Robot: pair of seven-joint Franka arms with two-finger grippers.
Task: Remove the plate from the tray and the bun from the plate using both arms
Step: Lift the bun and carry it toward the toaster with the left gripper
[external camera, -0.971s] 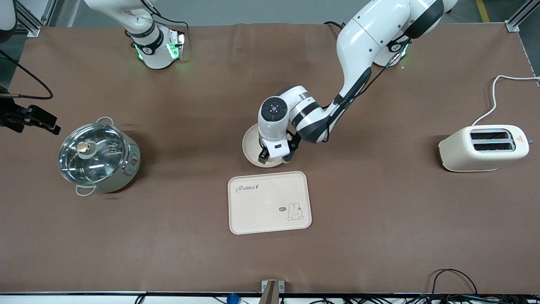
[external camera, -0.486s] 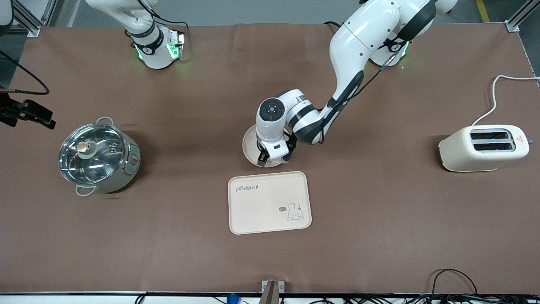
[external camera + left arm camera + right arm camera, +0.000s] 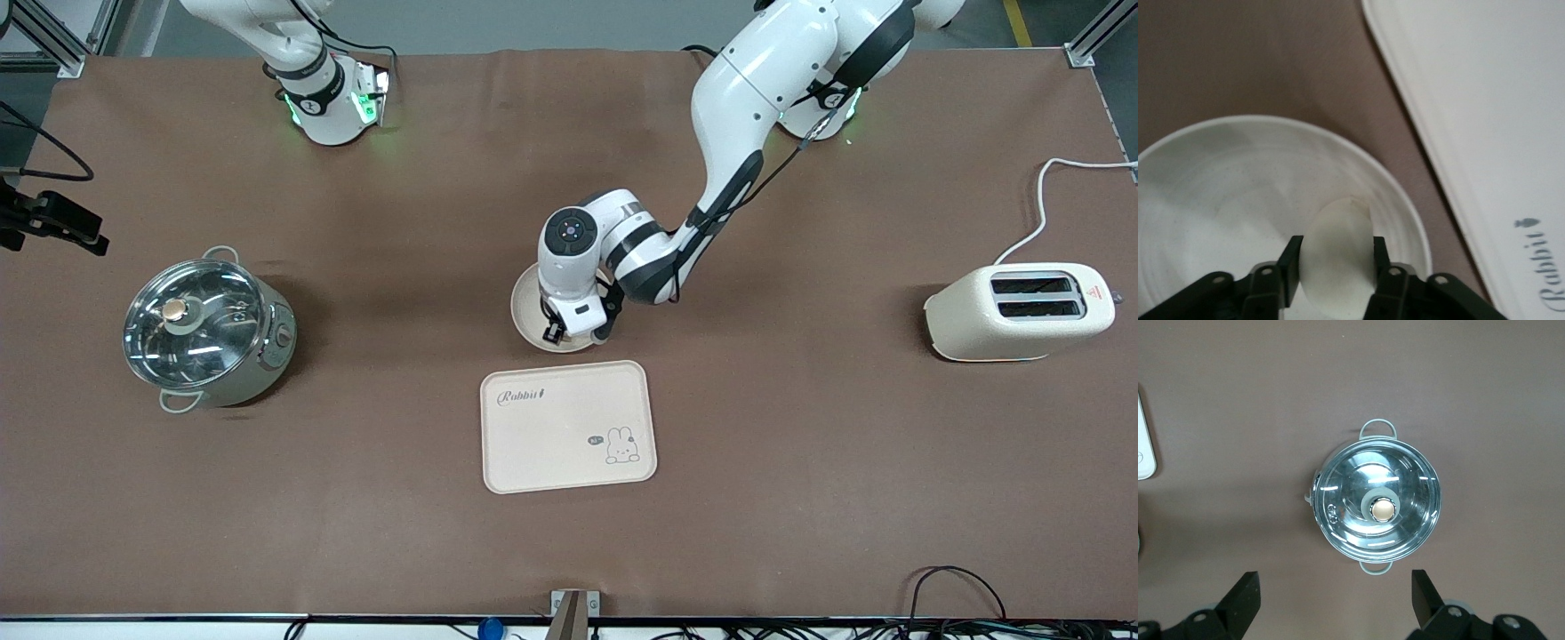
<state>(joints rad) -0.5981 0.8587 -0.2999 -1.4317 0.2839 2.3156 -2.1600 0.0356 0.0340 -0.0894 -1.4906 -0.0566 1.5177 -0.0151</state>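
The plate (image 3: 526,313) sits on the brown worktop (image 3: 800,462), just beside the tray (image 3: 567,427) and farther from the front camera than it; a narrow strip of worktop shows between the 2. The tray is the landmark here: a cream rectangle with a rabbit drawing and the word "Rabbit" printed on it.

The left arm (image 3: 747,98) reaches from its base down to the plate, and the left gripper (image 3: 573,336) is low over the plate's edge that faces the tray. In the left wrist view its 2 fingers (image 3: 1290,257) are clenched on the bun (image 3: 1337,257), 1 finger on each side of the pale lump. The bun is inside the plate's (image 3: 1238,200) rim, on the tray's (image 3: 1485,100) side of the plate. Whether the bun rests on the plate or is lifted just off it cannot be told.

The right gripper (image 3: 1331,597) is up in the air over the pot (image 3: 1375,500), with its 2 fingers (image 3: 1245,590) spread wide apart and holding nothing. The right arm (image 3: 293,53) waits there. The pot (image 3: 206,327) has a glass lid with a round knob and stands well apart from the tray, toward the right arm's end of the worktop.

A cream toaster (image 3: 1018,311) with 2 slots stands well apart from the tray, toward the left arm's end of the worktop.
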